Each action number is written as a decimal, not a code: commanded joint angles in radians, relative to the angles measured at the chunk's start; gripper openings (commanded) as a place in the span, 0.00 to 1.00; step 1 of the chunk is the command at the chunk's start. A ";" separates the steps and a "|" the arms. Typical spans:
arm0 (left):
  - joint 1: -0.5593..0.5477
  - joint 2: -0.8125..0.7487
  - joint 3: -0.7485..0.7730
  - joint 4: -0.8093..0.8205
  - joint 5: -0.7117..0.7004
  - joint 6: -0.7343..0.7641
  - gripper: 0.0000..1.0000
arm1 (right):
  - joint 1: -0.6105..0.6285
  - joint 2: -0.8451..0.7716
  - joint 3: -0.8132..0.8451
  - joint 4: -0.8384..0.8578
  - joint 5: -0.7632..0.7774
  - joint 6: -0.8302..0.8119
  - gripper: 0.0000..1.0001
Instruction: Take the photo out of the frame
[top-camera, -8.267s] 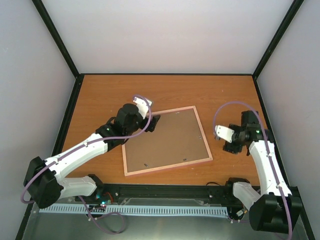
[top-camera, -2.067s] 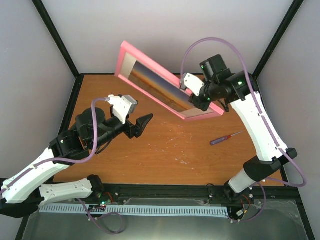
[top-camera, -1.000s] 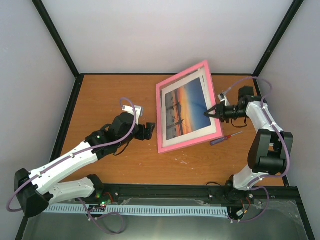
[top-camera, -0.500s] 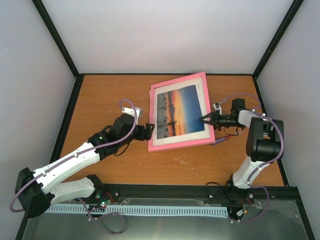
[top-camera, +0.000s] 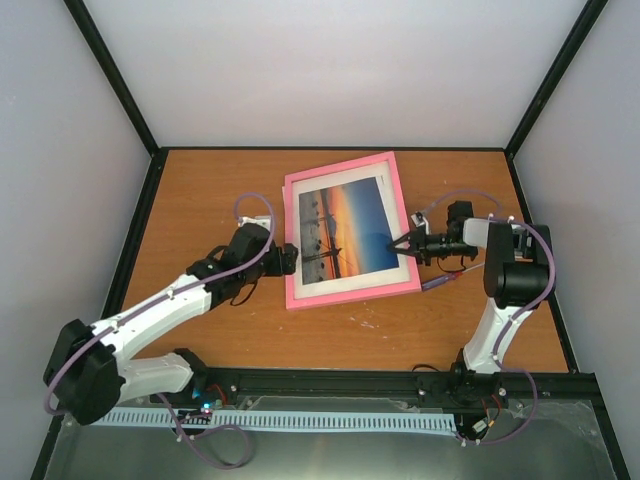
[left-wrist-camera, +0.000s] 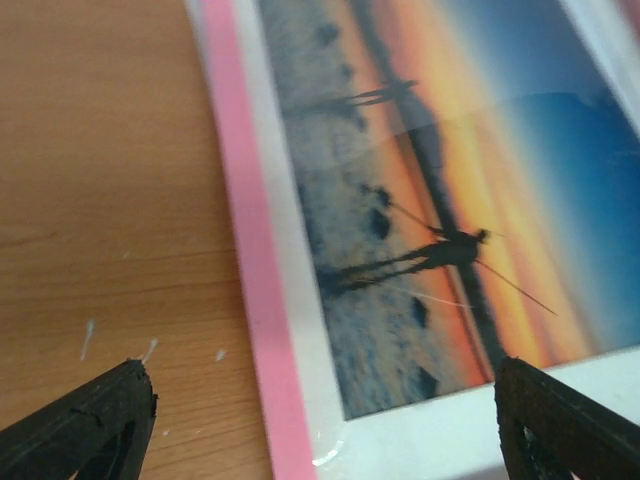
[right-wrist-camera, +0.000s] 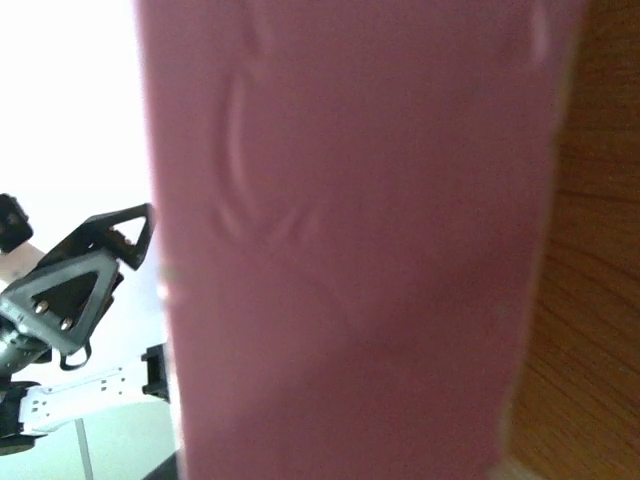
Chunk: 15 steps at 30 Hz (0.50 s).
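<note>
Pink plastic fills the middle of the overhead view: the frame (top-camera: 350, 294) is face up, its right side held up off the table (top-camera: 200, 190), and the photo (top-camera: 345, 230) sits inside it under the pane. At the frame's 3 o'clock the right gripper (top-camera: 398, 243) is pinched on the narrow rail. At 9 o'clock the left gripper (top-camera: 288, 260) stands spread wide against the opposite rail, holding nothing. A screwdriver (top-camera: 441, 282) lies at 4 o'clock, just beside the frame's corner. A thin pinch like that could slip, and the corner would then land on the tool.

From the left wrist, the fingertips (left-wrist-camera: 85, 430) straddle the pink border (left-wrist-camera: 250, 250) and the print (left-wrist-camera: 430, 200) near its corner. Closing here would press on the pane, not the paper, and could shove the frame out of the other arm's hold.

From the right wrist, the rail (right-wrist-camera: 350, 250) blocks nearly everything and no fingers show. How deep the hold goes cannot be told, so a twist might break it.
</note>
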 joint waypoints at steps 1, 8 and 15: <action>0.075 0.060 -0.026 0.016 0.034 -0.111 0.91 | 0.010 -0.030 -0.037 -0.037 0.176 -0.049 0.04; 0.101 0.275 0.006 0.071 0.033 -0.155 0.80 | 0.015 -0.107 -0.105 0.003 0.261 -0.047 0.28; 0.107 0.463 0.091 0.120 0.030 -0.140 0.68 | 0.022 -0.128 -0.124 0.008 0.280 -0.077 0.29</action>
